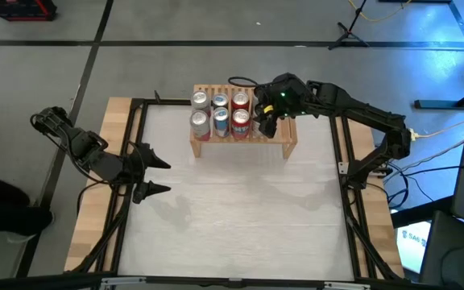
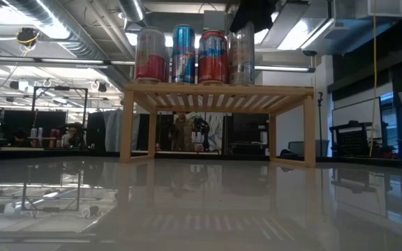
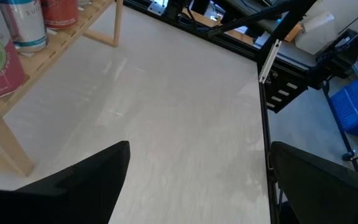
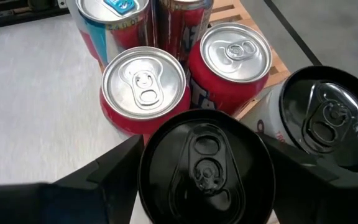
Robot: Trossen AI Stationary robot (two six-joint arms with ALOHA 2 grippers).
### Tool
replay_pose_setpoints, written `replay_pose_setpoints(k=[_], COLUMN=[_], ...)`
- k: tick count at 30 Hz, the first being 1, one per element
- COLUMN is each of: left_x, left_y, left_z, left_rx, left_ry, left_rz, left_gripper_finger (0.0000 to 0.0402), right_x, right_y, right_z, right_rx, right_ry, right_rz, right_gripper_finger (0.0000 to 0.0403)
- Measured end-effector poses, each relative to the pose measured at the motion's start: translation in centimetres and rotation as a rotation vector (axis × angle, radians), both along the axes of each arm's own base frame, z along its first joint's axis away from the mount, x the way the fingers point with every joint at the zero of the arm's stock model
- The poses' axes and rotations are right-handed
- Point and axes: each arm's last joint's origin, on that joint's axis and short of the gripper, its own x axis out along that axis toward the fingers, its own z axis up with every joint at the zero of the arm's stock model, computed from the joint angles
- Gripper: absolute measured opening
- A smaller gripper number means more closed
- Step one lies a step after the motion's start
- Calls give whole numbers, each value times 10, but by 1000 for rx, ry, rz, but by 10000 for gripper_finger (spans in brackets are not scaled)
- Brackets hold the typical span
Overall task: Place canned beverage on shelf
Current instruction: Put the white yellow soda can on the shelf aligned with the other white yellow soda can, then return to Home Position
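Right pincer (image 1: 266,118): over the shelf (image 1: 284,143), clamped on a black-topped can (image 4: 206,170) beside the red cans (image 4: 143,87)
Left pincer (image 1: 156,176): spread wide, high over the bench (image 1: 240,209)

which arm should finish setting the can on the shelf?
Right. Its claw is already over the shelf, straddling a black-topped can beside the others. The left claw waits open near the table's left edge.

Between your right gripper's (image 4: 205,180) jaws sits a pale metal can with a glossy black top. Beyond them, note shiny silver lids (image 4: 143,82) and the matt light-wood shelf (image 1: 284,137).
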Motion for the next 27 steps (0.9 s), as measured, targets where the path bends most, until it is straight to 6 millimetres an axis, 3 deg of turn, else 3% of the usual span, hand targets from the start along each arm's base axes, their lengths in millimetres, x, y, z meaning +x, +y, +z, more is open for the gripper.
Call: replay_pose_setpoints(k=[6, 14, 18, 22, 27], left_x=[0, 0, 0, 0, 0], left_y=[0, 0, 0, 0, 0], left_z=[0, 0, 0, 0, 0], left_rx=[0, -1, -1, -2, -1], left_ry=[0, 1, 0, 1, 1], left_rz=[0, -2, -2, -2, -2], left_gripper_finger=[384, 384, 384, 384, 384], right_x=[0, -1, -3, -7, -14], right_y=[0, 0, 1, 2, 4], right_z=[0, -3, -1, 8, 36], right_rx=[-3, 2, 7, 1, -23], right_ry=[4, 26, 24, -2, -76], right_rz=[-3, -18, -6, -7, -6], right_gripper_finger=[290, 371, 393, 399, 399])
